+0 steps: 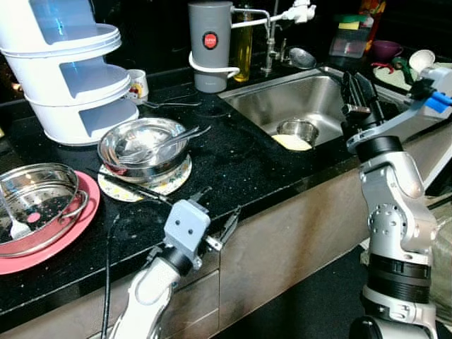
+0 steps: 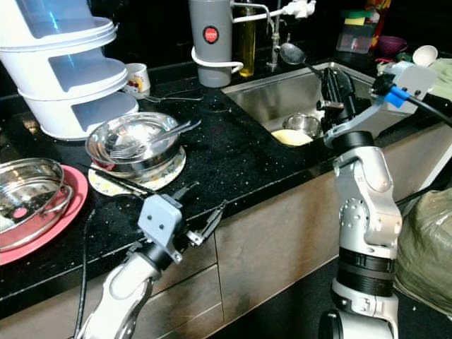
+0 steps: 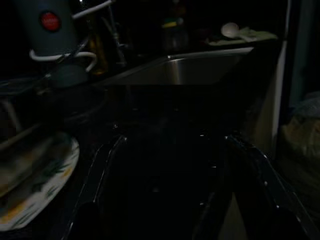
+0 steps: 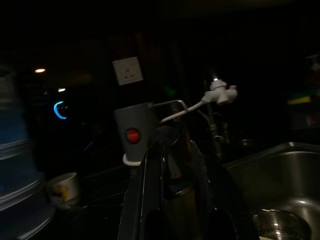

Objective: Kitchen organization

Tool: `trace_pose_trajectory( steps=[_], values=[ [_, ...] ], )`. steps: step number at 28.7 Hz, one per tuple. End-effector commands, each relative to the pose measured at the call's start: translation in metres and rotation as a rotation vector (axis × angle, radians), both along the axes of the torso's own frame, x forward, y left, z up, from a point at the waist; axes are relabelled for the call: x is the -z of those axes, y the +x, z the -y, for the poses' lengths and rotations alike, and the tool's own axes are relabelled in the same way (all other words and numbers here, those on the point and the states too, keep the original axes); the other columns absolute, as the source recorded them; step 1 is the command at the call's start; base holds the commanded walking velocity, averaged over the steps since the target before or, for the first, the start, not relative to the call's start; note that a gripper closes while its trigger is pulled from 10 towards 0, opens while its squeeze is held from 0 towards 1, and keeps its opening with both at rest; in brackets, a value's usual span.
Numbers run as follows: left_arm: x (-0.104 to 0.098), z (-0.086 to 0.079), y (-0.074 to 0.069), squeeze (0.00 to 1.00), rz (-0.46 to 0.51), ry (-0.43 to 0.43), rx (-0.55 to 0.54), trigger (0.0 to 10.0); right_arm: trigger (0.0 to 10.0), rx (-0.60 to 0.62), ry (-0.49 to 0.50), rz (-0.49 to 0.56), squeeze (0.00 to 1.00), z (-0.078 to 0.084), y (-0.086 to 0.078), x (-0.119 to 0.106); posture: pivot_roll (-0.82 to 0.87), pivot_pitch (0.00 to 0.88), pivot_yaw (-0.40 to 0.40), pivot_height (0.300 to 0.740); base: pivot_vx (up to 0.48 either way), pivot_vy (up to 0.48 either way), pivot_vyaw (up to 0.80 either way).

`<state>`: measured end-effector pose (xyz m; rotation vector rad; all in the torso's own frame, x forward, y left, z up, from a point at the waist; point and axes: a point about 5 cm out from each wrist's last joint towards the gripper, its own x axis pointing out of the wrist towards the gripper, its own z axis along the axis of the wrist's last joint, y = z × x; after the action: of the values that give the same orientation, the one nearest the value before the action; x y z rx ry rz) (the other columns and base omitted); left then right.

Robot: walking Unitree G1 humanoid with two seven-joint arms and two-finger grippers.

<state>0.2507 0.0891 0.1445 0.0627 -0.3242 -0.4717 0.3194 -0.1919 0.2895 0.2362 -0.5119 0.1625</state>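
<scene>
One steel mixing bowl (image 1: 143, 146) sat on a floral plate (image 1: 145, 185) near the middle of the black countertop (image 1: 240, 159), shiny and round, with two utensils lying inside it, their handles (image 1: 185, 134) reaching over the rim toward the sink. A dark stick-like utensil (image 1: 138, 189) lay across the plate's front edge. Toward the counter's left edge, one perforated steel steamer pan (image 1: 39, 198) rested on one pink plate (image 1: 56, 240), with a white utensil (image 1: 18, 227) in it.

At the back left corner stood one white three-tier storage stack (image 1: 67, 67), and just beside it one small printed cup (image 1: 138, 85). One grey canister (image 1: 210, 44) with a red round badge stood at the counter's back edge beside the sink (image 1: 296, 102), next to a bottle of yellow liquid (image 1: 244, 46) and the faucet (image 1: 272, 32). Inside the sink lay one small steel bowl (image 1: 298, 129) and one pale yellow disc (image 1: 292, 142).

The left gripper (image 1: 220, 224) hung at the counter's front edge below the floral plate, its fingers spread wide and holding nothing. The right gripper (image 1: 357, 92) was raised over the sink's right rim, its fingers (image 4: 150, 200) close together and holding a ladle by its handle.
</scene>
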Motion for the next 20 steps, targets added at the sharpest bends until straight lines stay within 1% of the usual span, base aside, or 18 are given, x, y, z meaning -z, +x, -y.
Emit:
trace_pose_trajectory(
  steps=[1,3,7,12,15,17,20],
  values=[
    [0.008,-0.003,0.002,0.0,-0.049,-0.005,-0.018,10.0,10.0,-0.014,-0.005,0.013,0.0,-0.004,-0.001,0.0,-0.03,0.0,-0.002,0.74,0.0,-0.304,0.0],
    [0.008,-0.003,0.002,0.0,-0.049,-0.005,-0.018,10.0,10.0,-0.014,-0.005,0.013,0.0,-0.004,-0.001,0.0,-0.03,0.0,-0.002,0.74,0.0,-0.304,0.0],
    [0.008,-0.002,0.003,0.0,-0.054,-0.003,-0.014,10.0,10.0,-0.038,-0.053,0.005,0.0,-0.012,-0.001,0.003,-0.03,0.0,-0.003,0.74,0.0,-0.34,0.0],
    [0.008,-0.001,0.003,0.0,-0.055,-0.004,-0.011,10.0,10.0,-0.047,-0.079,0.0,0.0,-0.016,-0.001,0.005,-0.03,0.0,-0.005,0.74,0.0,-0.347,0.0],
    [0.008,0.0,0.004,0.0,-0.059,-0.009,-0.004,10.0,10.0,-0.039,-0.122,-0.016,0.0,-0.019,0.0,0.008,-0.03,0.0,-0.006,0.74,0.0,-0.355,0.0],
    [0.008,0.0,0.004,0.0,-0.06,-0.011,-0.001,10.0,10.0,-0.026,-0.175,-0.029,0.0,-0.02,0.001,0.011,-0.03,0.0,-0.006,0.74,0.0,-0.356,0.0],
    [0.008,0.0,0.004,0.0,-0.06,-0.011,0.0,10.0,10.0,-0.02,-0.195,-0.035,0.0,-0.021,0.002,0.013,-0.03,0.0,-0.006,0.74,0.0,-0.354,0.0]
  ],
)
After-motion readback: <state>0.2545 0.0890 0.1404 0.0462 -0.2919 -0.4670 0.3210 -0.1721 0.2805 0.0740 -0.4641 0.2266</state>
